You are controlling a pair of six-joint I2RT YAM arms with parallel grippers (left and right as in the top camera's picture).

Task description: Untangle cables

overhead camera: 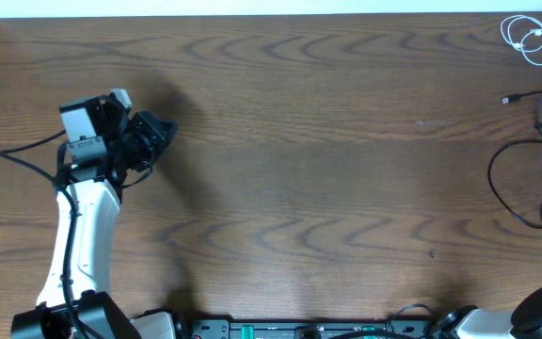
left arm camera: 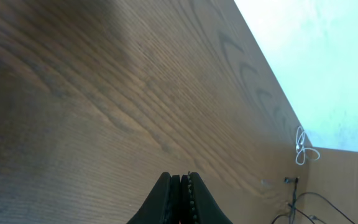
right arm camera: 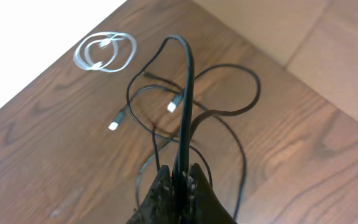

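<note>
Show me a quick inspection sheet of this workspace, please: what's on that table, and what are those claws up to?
Surface: brown wood-grain table.
Job's things: black cables loosely looped over each other at the right edge; white cable coiled apart in the far right corner.
Clutter: nothing seen.
Claws: left claw shut, holding nothing; right claw shut on one black cable from the loops.
Cables: thick black wire trailing from the left arm.
Surroundings: pale white area past the table's far edge.

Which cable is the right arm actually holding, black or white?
A black cable, pinched between the right fingers and arching up from them. The white cable lies coiled apart, untouched.
</note>
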